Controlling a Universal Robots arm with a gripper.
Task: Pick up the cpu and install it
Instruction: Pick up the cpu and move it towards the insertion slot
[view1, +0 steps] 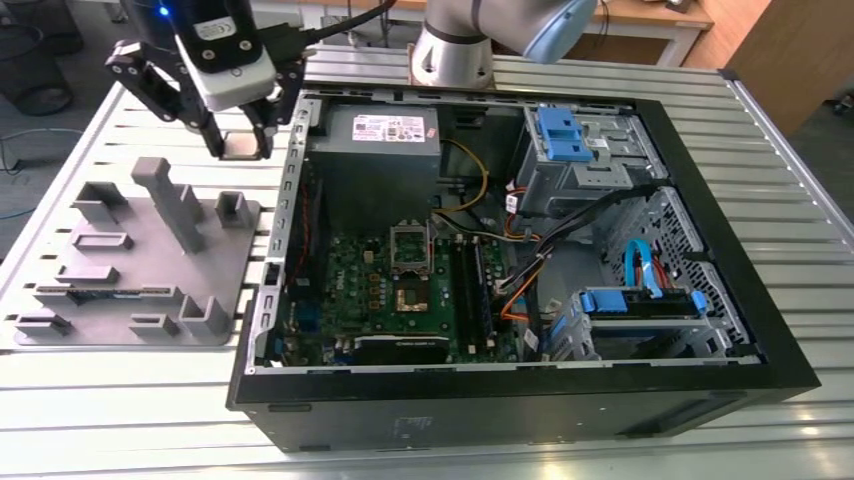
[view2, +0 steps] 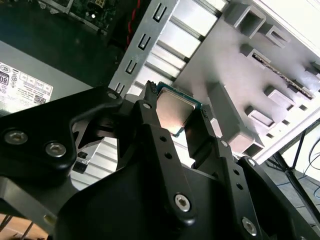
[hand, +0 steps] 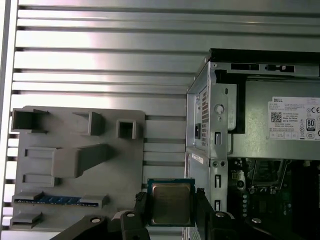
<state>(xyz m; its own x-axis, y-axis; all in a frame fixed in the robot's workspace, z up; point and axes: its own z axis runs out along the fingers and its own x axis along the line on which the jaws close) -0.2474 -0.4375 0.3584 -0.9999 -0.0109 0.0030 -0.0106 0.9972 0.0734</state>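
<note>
Plainly, the claw (view1: 242, 141) is clenched on the cpu (hand: 171, 202), its two black fingers (view2: 150, 120) pressing on opposite edges of the small square chip. In the first wrist view the chip lies flat with its silver-grey metal top facing up and a green rim around it. Being square, it has no long axis to speak of.

In the exterior view the chip hangs clear above the slatted bench (view1: 134, 420), over the strip between the grey holder plate (view1: 134, 270) and the side wall of the open computer case (view1: 747, 330), near the case's far corner. It touches neither of them.

The relation that matters is claw to socket (view1: 411, 292). The socket sits on the green motherboard (view1: 347, 290) inside the case, with its hinged plate (view1: 410, 245) raised beside it. From the claw it lies toward the exterior view's right and nearer that camera, past the case wall and down into the case, well apart from the chip. There is only one arm, so no choice of side arises.

As for writing, a white label (view1: 387, 128) with dense print sits on the power supply (view1: 387, 150), and a smaller sticker is on the case wall
</note>
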